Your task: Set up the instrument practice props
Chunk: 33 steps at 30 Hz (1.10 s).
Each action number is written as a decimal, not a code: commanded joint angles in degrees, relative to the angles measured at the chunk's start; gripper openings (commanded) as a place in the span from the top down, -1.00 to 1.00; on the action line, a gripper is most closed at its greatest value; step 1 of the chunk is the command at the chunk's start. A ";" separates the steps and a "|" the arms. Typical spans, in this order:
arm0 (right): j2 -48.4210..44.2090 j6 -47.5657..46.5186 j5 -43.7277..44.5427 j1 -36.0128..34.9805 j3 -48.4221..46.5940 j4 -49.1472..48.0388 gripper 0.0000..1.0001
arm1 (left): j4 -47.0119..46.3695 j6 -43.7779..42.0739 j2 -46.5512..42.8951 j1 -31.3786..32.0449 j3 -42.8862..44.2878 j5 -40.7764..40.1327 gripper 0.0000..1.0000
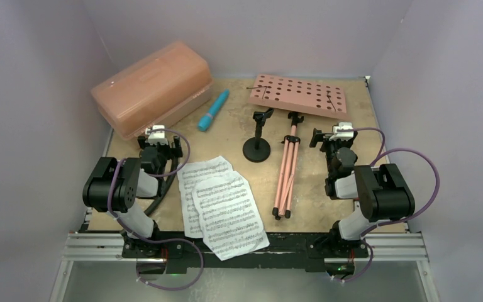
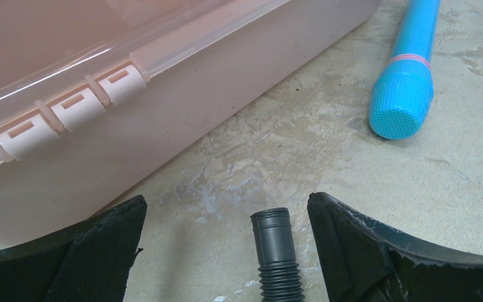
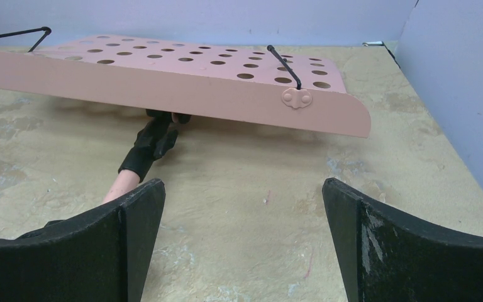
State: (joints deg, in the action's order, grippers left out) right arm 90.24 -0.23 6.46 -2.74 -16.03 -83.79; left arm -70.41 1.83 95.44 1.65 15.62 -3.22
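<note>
left claw: left gripper (image 2: 226,217) is hanging spread wide, gripping nothing
cyan mic: cyan toy microphone with mesh head (image 2: 401,94) is lying flat ahead-right of the left claw, head pointing back at it; apart from the fingers; looking like the easy first grab
case: large translucent pink plastic case (image 2: 100,126) is sitting just ahead-left of that claw; probably just storage
right claw: right gripper (image 3: 244,211) is also standing spread, empty
music stand: pink perforated music stand with tripod legs (image 3: 182,82) is lying down just ahead of the right claw; legs (image 1: 286,176) folded, trailing back past its left; needing opening and uprighting
mic stand: small black round-based mic stand (image 1: 257,148) is standing upright between the claws; ready to take the mic
pages: two white sheet-music pages (image 1: 226,207) are lying overlapped behind-right of the left claw; waiting on the stand
</note>
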 commanded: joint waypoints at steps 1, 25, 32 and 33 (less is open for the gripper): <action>-0.65 -0.91 -0.29 -0.31 0.12 -1.61 -0.96 | -1.19 -0.68 -0.53 0.11 0.39 0.47 -0.99; -0.67 -0.79 -0.35 -0.33 0.05 -1.37 -0.96 | 47.05 7.24 -31.66 0.11 13.25 19.61 -0.99; -6.60 2.27 9.51 -0.42 -2.67 6.48 -0.96 | 62.76 11.60 -39.23 0.13 21.30 24.70 -0.99; -8.66 3.35 11.62 -0.46 -5.43 13.54 -0.96 | 64.07 11.35 -40.07 0.09 22.26 23.89 -0.99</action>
State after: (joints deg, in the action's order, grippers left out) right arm 88.88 0.16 9.45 -2.96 -16.08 -81.36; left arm -18.35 10.55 58.89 1.65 33.06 17.78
